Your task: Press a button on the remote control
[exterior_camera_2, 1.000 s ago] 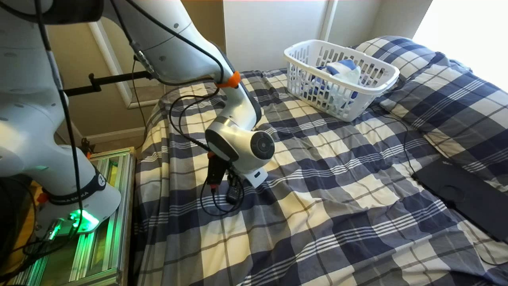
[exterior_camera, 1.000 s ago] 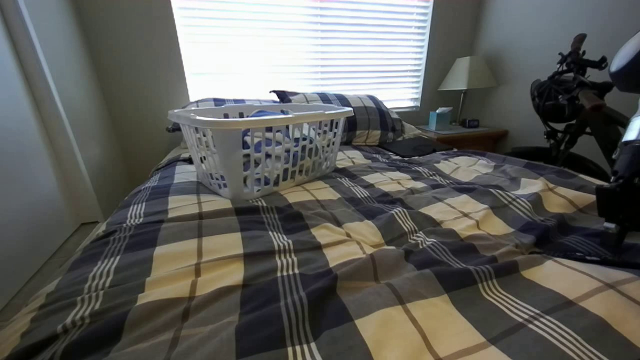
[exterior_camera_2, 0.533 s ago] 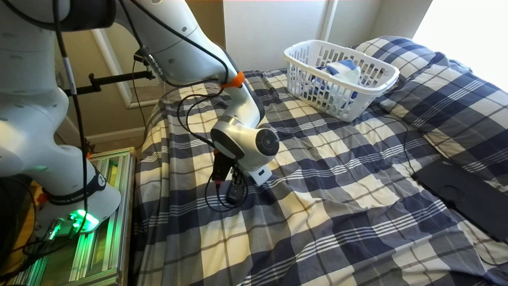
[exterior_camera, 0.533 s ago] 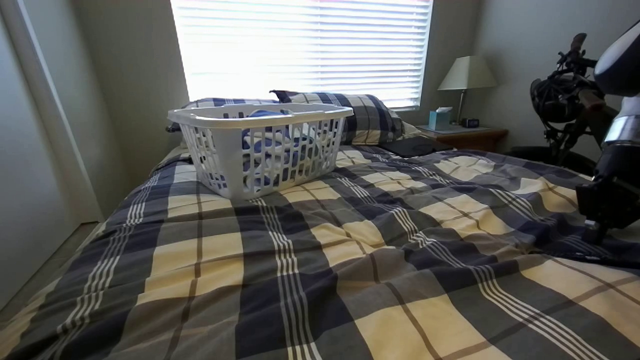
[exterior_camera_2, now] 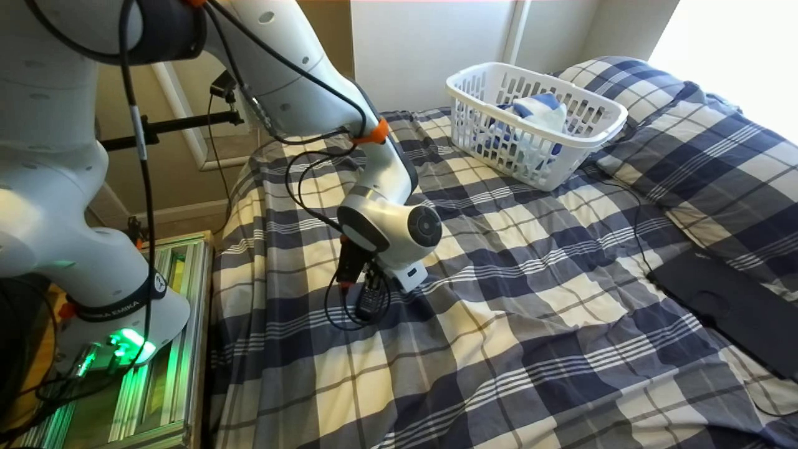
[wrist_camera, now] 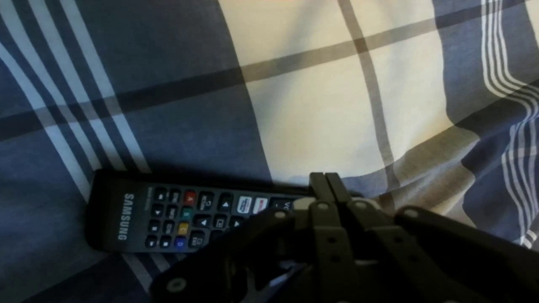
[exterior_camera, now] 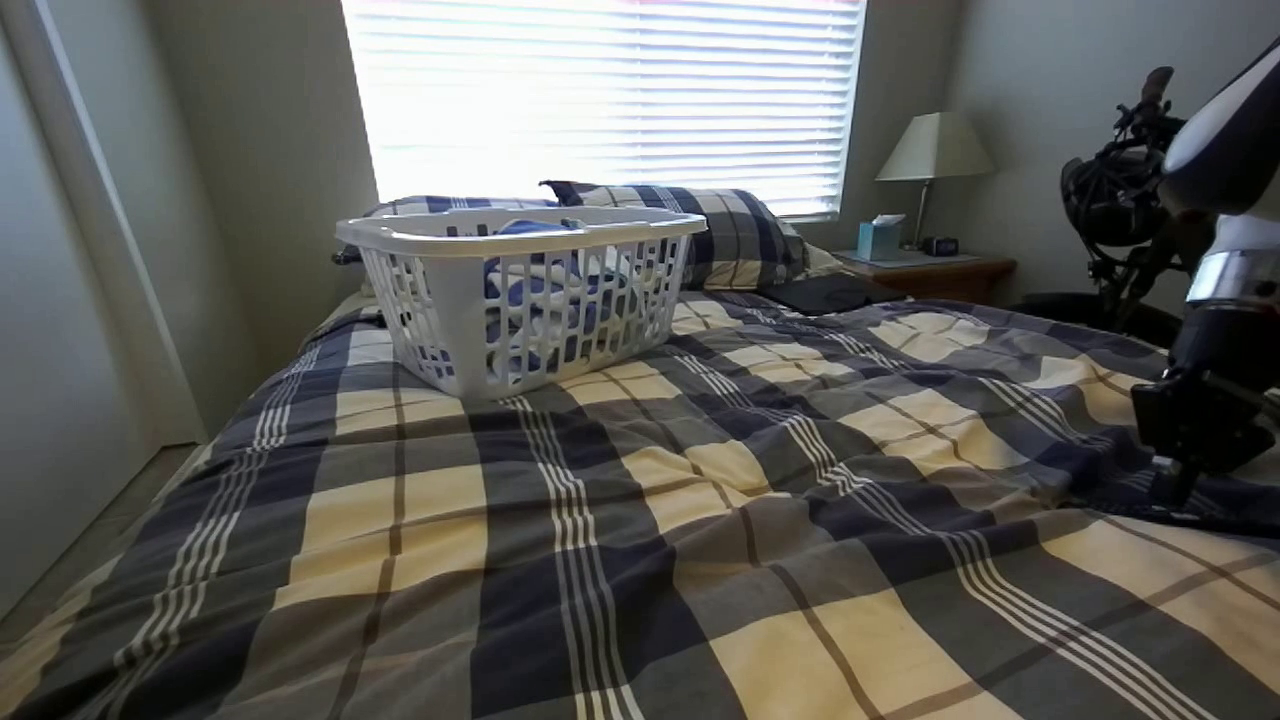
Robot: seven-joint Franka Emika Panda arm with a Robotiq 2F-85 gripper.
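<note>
One remote point(wrist_camera: 177, 216), one closed-up gripper point(wrist_camera: 324, 174)

Remote: black, marked SAMSUNG, face up on the plaid bed point(exterior_camera_2: 461, 386); its right-hand part hidden behind the gripper in the wrist view.
Buttons point(wrist_camera: 190, 198): red, green, yellow and blue among the dark, plus two white.
Gripper: fingers point(wrist_camera: 318, 189) together, nothing held, ending at the remote's long edge in the wrist view. Touching or apart: cannot tell.
Arm point(exterior_camera_2: 312, 106): white, orange-banded, angled down near the remote in an exterior view.
Basket point(exterior_camera: 450, 310): white, upright on the bed in both exterior views, well apart from the remote; blue-and-white cloth point(exterior_camera_2: 542, 112) inside.
Pillows point(exterior_camera_2: 729, 149): plaid, just beside the basket.
Black item point(exterior_camera_2: 729, 305): flat, beside the pillows; kind unclear.
Blinds point(exterior_camera: 740, 120): white, brightly lit, behind the pillows.
Lamp point(exterior_camera: 935, 150), tissue box point(exterior_camera: 880, 241): on the nightstand point(exterior_camera: 975, 275), near the blinds, in an exterior view.
</note>
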